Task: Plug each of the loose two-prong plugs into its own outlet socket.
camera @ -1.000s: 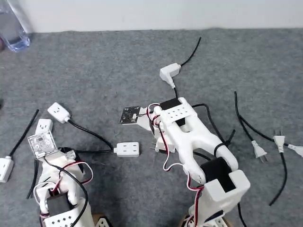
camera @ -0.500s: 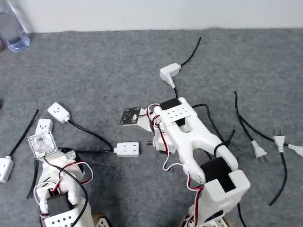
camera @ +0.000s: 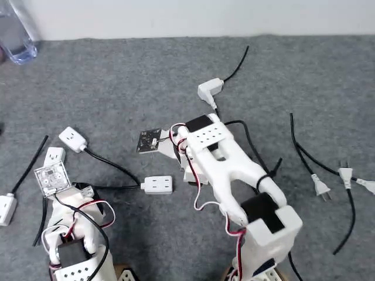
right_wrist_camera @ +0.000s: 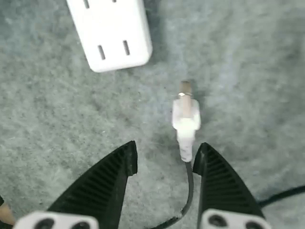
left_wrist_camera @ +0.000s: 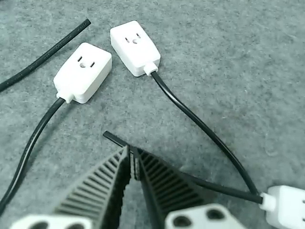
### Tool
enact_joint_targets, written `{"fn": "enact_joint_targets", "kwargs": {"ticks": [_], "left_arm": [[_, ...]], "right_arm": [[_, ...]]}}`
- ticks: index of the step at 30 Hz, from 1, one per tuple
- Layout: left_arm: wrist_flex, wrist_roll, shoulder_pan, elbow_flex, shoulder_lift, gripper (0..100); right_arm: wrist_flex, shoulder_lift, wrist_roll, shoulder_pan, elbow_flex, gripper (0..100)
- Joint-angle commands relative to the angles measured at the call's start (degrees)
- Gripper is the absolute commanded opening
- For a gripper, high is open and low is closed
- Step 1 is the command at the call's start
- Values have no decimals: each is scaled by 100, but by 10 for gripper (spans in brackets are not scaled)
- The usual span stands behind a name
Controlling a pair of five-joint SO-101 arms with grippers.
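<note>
Step in hand: pre-grasp on one plug; the socket slots in sight are empty.

Right hand (right_wrist_camera: 167,148): fingers spread wide, holding nothing; the pads are black and ribbed. The two-prong plug (right_wrist_camera: 186,117) lies on the table (right_wrist_camera: 248,57) just ahead of the tips, off-centre and close to one finger. Its thin black cord runs back between the fingers. The plug body is small, white, smooth moulded plastic, tapering to the cord, and its metal prongs point away from the hand. Farther ahead and off to one side, apart from the prongs, sits the outlet socket (right_wrist_camera: 112,33), a glossy white rounded block with paired slots. The table cover is grey and felt-like, probably grippy.

Next move, my judgement: centre over the plug body, lower, close on it, then swing the prongs in line with a slot pair.

Left hand (left_wrist_camera: 131,152): fingers drawn nearly together at a cut black cord end (left_wrist_camera: 108,137); I cannot tell whether it is pinched. Beyond it lie a square-faced socket (left_wrist_camera: 83,71) and a slimmer socket (left_wrist_camera: 136,47).
</note>
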Motion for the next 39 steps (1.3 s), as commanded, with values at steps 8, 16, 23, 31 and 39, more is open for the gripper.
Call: {"fn": "enact_joint_targets", "kwargs": {"ticks": [8,16,23,31,39], "left_arm": [[18,-26,26,-66,-70,14],[26,-26,18,-66,-70,14],[97,-18,26,-66,-70,14],[237,-18,44,-66,-70,14],[264,-26,35,-66,-70,14]], "right_arm": [[92,453,18,-4,-633,188],[-769,514,53,75,-826,187],[-910,1244,229,303,-1635,187],[497,1218,220,303,-2699,187],[620,1358,220,321,-2822,187]]}}
